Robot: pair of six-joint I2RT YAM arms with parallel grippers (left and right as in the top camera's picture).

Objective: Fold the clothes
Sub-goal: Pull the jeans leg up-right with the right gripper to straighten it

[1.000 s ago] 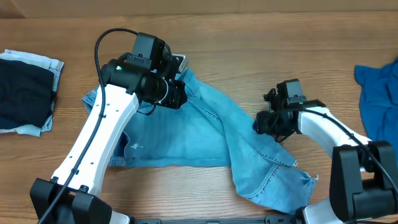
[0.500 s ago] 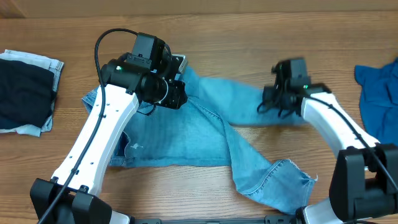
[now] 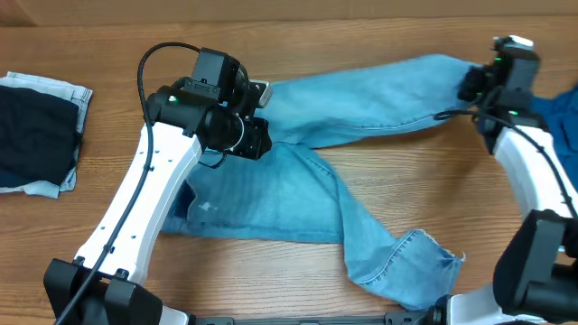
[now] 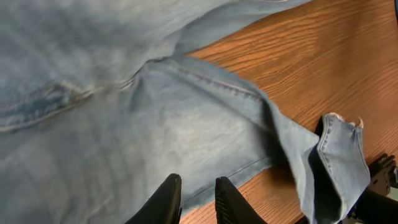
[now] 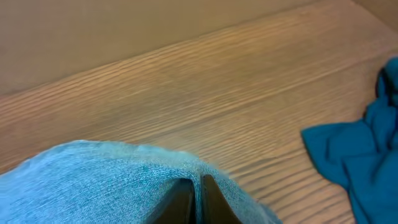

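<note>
Long light-blue jeans [image 3: 298,194] lie spread on the wooden table. One leg [image 3: 379,99] is stretched up to the far right. The other leg runs to a frayed hem [image 3: 433,262] near the front. My right gripper [image 3: 474,83] is shut on the end of the stretched leg, and the right wrist view shows denim [image 5: 112,180] pinched between its fingers [image 5: 196,193]. My left gripper [image 3: 260,137] sits over the upper part of the jeans. In the left wrist view its fingers [image 4: 198,199] stand a narrow gap apart, over the denim [image 4: 124,124], with nothing between them.
A dark navy piece [image 3: 36,135] lies on folded pale denim at the far left. A brighter blue garment [image 3: 553,135] lies at the right edge, just beyond my right gripper, and it also shows in the right wrist view [image 5: 360,149].
My right gripper has pulled one jeans leg from the middle right up to the far right, stretching it out straight. The jeans body shifted slightly. The left arm has not moved.
</note>
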